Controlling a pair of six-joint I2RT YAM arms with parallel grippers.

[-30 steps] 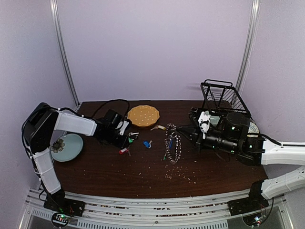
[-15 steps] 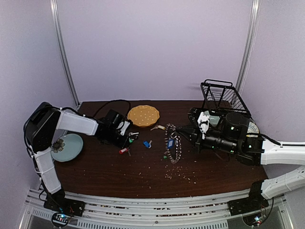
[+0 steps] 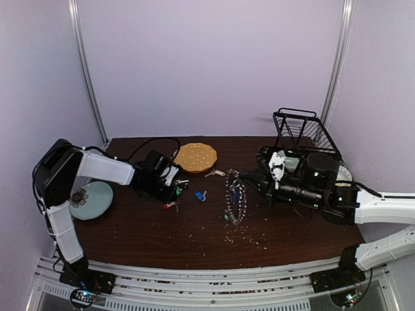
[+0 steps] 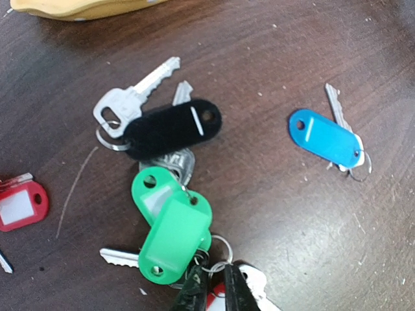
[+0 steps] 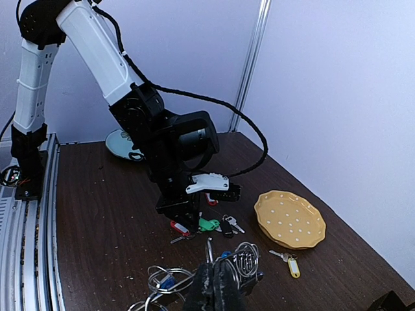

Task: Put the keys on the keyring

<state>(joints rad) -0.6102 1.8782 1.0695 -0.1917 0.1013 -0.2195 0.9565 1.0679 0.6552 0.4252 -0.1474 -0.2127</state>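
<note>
Since a second ago the left gripper (image 4: 215,295) has shifted a little to the right over the loose keys (image 4: 170,162) and its fingers have drawn in, while the keyring (image 3: 235,202) has hardly moved. Those fingers now stand nearly together at the near end of the green-tagged bunch (image 4: 172,233). A small split ring and something red show between the tips, but I cannot tell whether they have a real hold yet.

The right gripper (image 5: 214,285) is clamped shut on the wire of the keyring. It holds the keyring up on edge right of centre, well apart from the bunch.

To do this pick well, I would bite the small ring or a tag's edge rather than a flat key blade. I would then lift slowly so the black-tagged key (image 4: 172,126), which lies against the bunch, does not drag along. A blue-tagged key (image 4: 324,137) lies apart to the right, toward the keyring.
</note>
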